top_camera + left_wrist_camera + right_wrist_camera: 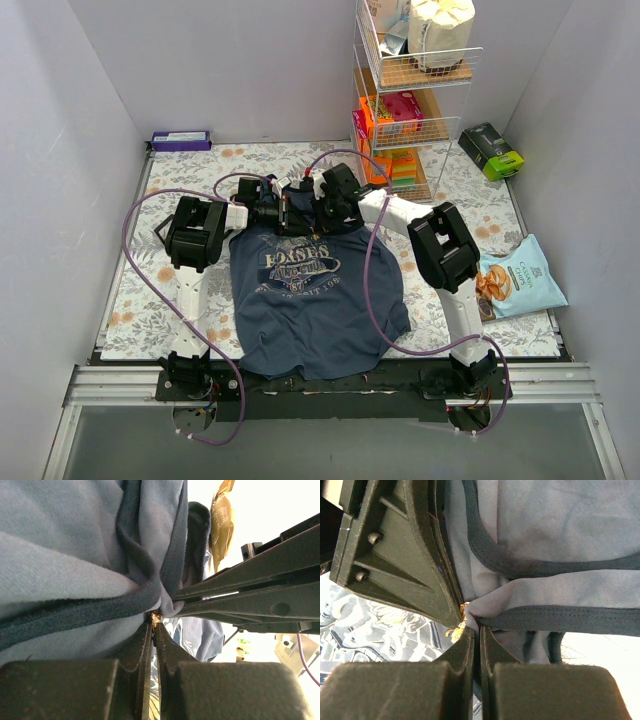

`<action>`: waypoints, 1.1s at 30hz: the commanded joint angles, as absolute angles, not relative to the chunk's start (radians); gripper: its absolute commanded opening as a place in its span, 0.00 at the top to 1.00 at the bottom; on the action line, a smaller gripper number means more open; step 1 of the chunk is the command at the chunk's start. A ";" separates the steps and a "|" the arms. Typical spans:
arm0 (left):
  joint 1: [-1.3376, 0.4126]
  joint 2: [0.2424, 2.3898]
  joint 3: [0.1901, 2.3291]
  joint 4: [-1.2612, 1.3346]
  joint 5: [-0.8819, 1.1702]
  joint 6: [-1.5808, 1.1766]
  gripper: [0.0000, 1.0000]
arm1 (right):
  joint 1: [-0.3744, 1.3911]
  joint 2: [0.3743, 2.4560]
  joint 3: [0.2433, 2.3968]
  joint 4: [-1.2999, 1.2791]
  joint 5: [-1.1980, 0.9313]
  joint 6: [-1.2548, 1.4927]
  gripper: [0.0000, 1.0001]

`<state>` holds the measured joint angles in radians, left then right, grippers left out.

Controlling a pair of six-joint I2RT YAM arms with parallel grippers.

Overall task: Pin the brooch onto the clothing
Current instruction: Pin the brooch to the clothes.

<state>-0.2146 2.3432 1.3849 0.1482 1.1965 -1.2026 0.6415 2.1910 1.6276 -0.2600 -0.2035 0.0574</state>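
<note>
1. The top (310, 310) lies chest print up on the table (140, 300), with its neck end gathered between the two arms. Most of it is loose weight. If either arm pulls away, the cloth would drag and the pinched fold could slide out.
2. The right gripper (476, 630) is closed to a sliver on a fold of cloth just above the trim (560, 620). So thin a bite could slip, leaving the fold slack just when the pin needs it taut.
3. The left gripper (154, 625) is likewise closed to a sliver. It meets the right one tip to tip and seems to nip the brooch (458, 626). Any twist could knock the fingers together.
4. The brooch is only a gold glint touching the fold. I can't tell whether its pin is through the cloth. It could drop, or catch two layers.
</note>
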 commanded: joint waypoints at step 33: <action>-0.308 2.263 1.407 -0.034 1.177 -1.114 1.00 | 0.581 2.126 1.586 -0.161 -0.040 0.201 0.99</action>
<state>-0.2539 2.3096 1.3830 0.0898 1.1107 -1.1488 0.6228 2.1601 1.6009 -0.2832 -0.1307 0.1635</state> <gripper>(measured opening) 0.029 0.060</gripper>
